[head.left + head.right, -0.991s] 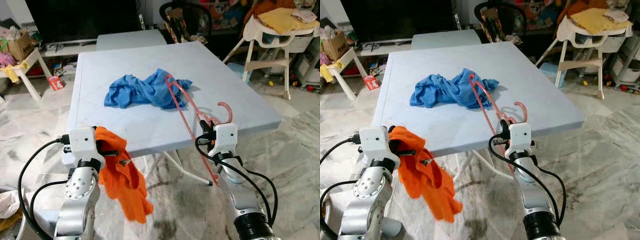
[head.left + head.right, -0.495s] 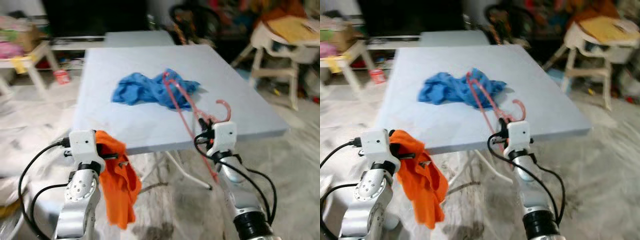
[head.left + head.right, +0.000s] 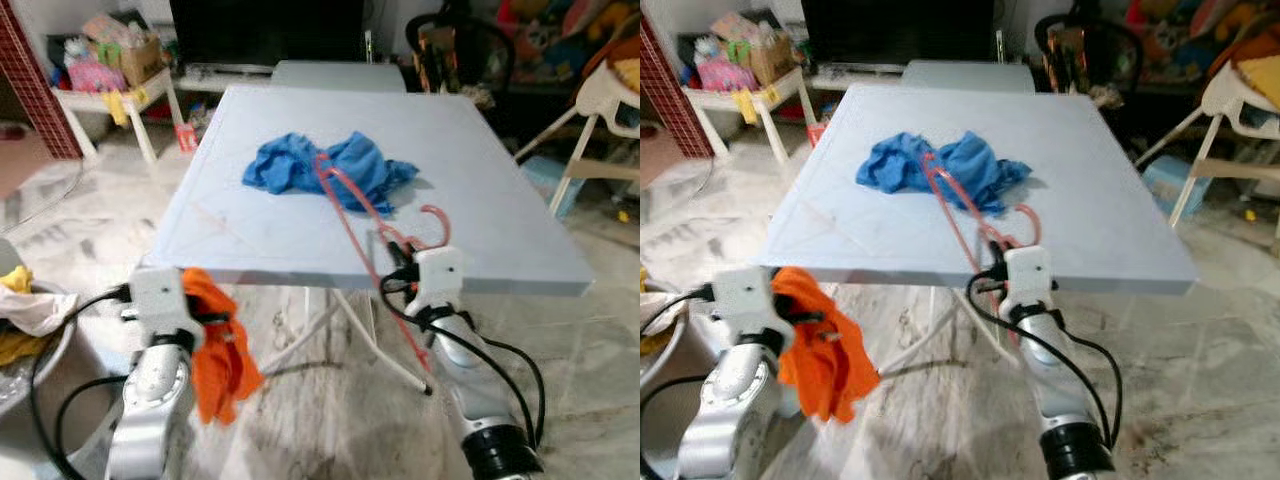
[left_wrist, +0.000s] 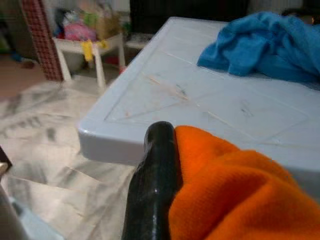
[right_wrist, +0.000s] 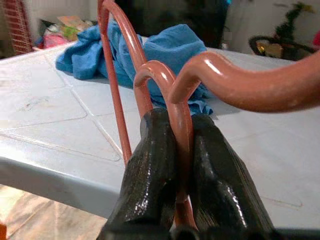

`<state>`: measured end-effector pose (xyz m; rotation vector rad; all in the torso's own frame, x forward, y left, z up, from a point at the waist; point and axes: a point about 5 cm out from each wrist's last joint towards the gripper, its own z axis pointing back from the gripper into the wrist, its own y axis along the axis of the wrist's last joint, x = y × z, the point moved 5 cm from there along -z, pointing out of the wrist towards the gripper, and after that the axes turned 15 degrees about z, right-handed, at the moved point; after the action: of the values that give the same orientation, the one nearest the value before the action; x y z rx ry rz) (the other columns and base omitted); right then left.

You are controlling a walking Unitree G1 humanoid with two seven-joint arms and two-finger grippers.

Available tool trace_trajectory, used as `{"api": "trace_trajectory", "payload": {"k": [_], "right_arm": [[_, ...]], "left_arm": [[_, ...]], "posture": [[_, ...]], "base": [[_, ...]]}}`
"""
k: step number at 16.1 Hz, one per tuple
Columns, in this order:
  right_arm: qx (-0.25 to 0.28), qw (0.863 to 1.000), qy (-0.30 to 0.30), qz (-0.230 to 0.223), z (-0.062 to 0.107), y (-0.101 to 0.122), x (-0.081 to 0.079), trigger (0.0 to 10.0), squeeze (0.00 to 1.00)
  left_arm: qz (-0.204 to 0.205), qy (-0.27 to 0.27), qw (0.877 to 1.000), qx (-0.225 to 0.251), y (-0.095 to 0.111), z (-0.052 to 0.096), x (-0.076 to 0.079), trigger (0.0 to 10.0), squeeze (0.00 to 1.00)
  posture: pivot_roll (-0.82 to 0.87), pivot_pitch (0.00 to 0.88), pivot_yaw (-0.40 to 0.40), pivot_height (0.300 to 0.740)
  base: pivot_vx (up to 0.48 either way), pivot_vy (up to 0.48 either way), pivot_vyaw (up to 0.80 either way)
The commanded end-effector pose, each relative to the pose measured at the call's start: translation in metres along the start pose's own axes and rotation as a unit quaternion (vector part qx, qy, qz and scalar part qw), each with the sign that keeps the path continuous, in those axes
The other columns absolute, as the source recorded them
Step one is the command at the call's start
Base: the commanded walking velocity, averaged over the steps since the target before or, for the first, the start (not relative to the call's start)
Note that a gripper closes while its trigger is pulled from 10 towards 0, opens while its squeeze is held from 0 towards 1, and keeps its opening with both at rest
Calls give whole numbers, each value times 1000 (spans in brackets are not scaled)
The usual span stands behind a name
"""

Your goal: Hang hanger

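A salmon-pink hanger [image 5: 235,82] is clamped between my right gripper's [image 5: 181,150] two black fingers, which are shut on its neck just below the hook. In the eye views the hanger [image 3: 343,212] slants from the blue cloth [image 3: 330,170] down past the near edge of the pale blue table [image 3: 250,240], with my right gripper [image 3: 397,264] at that edge. My left gripper [image 3: 213,318] is held low in front of the table's near left corner, shut on an orange cloth [image 3: 218,355] that hangs down from it. In the left wrist view one black finger [image 4: 154,170] presses against the orange cloth [image 4: 230,195].
A white basin [image 3: 30,345] with rags sits on the floor at the left. A small white table [image 3: 110,98] and a red brick pillar [image 3: 35,90] stand at the back left. A high chair [image 3: 605,95] is at the right, a dark chair [image 3: 450,40] behind the table.
The whole picture has shifted, so the camera has moved and shows more of the room's left side. The orange cloth has swung and bunched up. Both grippers keep their hold.
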<state>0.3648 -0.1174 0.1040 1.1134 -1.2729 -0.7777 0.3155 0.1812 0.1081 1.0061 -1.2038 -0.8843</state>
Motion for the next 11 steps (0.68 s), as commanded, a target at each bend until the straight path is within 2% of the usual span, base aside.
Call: {"api": "trace_trajectory", "payload": {"k": [1,4,9,11], "right_arm": [[-4,1000,-5,0,0,-1,5,10000,0],[-9,1000,-2,-5,-1,-3,5,10000,0],[-9,1000,3,-2,-1,-3,6,10000,0],[-8,1000,4,0,-1,-3,6,10000,0]], "left_arm": [[9,-12,1000,4,2,0,7,10000,0],[12,-17,1000,-3,-2,1,9,10000,0],[13,-23,1000,-16,-10,3,10,10000,0],[8,-28,999,-21,-13,5,9,10000,0]], "posture": [[23,0,-8,740],[19,0,-16,740],[16,0,-27,740],[14,0,-32,740]], "base": [[0,0,0],[0,0,0],[0,0,-768],[0,0,-262]]}}
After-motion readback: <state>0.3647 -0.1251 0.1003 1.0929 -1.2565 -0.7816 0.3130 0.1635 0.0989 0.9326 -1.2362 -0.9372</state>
